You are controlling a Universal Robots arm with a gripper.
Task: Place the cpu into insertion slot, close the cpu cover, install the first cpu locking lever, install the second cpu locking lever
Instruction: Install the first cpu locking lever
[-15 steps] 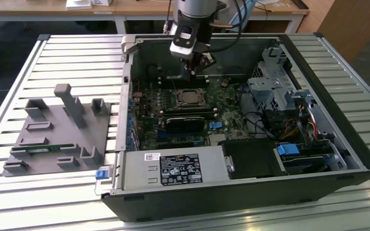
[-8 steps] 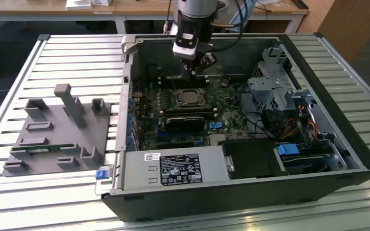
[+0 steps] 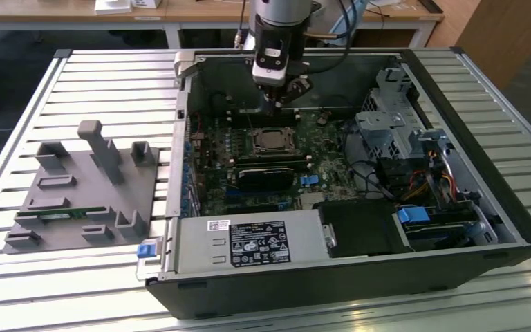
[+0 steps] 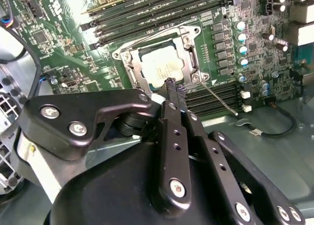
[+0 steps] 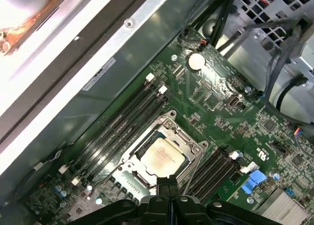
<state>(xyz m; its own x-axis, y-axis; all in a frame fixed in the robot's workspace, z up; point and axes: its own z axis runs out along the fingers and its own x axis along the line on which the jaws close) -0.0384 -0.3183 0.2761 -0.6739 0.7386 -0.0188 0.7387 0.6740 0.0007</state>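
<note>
Slatted metal counter is seen carrying an open computer case. Over its green motherboard the end effector is poised just beside the insertion slot, fingers pressed together with nothing gripped. The cpu is seated flat in that slot and framed by the cpu cover, which looks lowered over it. One thin wire locking lever is seen jutting from the slot's corner, apparently unlatched. Such a lever is judged slim, stiff and springy, best caught near its free end. The chip is judged light and fragile.
</note>
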